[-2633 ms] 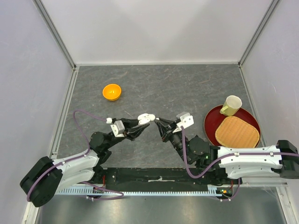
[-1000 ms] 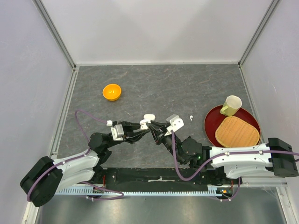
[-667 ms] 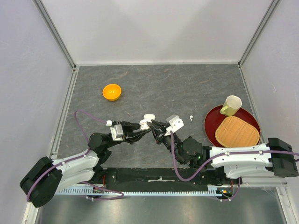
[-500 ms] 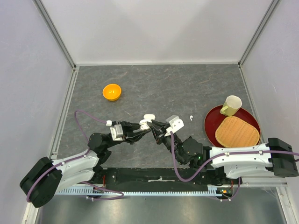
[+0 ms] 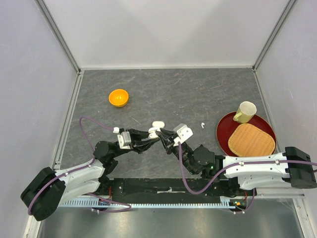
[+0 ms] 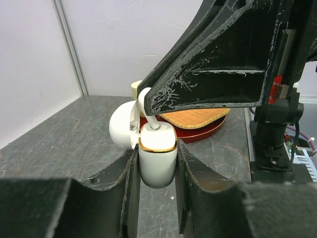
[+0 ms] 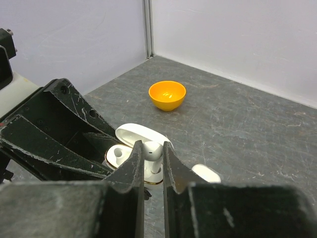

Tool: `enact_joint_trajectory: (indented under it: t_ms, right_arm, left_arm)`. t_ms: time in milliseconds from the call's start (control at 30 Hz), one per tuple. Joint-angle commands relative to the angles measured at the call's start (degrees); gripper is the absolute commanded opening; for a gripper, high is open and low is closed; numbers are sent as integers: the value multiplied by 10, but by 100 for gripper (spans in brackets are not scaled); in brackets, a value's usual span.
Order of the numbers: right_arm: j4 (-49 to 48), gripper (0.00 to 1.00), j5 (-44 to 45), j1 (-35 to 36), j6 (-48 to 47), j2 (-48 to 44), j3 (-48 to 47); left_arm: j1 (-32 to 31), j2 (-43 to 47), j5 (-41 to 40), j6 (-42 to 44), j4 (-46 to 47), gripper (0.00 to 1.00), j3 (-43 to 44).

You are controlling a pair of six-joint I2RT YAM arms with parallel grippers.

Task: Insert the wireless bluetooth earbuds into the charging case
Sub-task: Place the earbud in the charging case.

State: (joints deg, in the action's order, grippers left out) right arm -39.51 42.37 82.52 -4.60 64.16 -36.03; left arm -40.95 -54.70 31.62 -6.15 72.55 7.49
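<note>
Earbud [image 7: 152, 149], tiny and glossy white; stem down into gold-rimmed open case [image 6: 157, 159].

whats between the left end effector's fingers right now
The open charging case, clamped between both fingers of the left end effector, clearest in the left wrist view. The right end effector holds an earbud at its opening.

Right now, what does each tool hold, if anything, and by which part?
The left tool grips the open charging case by the two sides of its lower body. The right tool pinches one earbud by its head.
</note>
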Motion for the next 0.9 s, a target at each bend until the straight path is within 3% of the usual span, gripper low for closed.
enact_joint_trajectory:
  t_ms: [0, 867]
  right_arm:
    - [40, 0, -32, 4, -6, -4, -9]
    - [40, 0, -7, 4, -41, -9, -4]
  left_arm:
    - [-1, 11, -34, -11, 63, 2, 8]
    - [0, 14, -58, -2, 63, 2, 2]
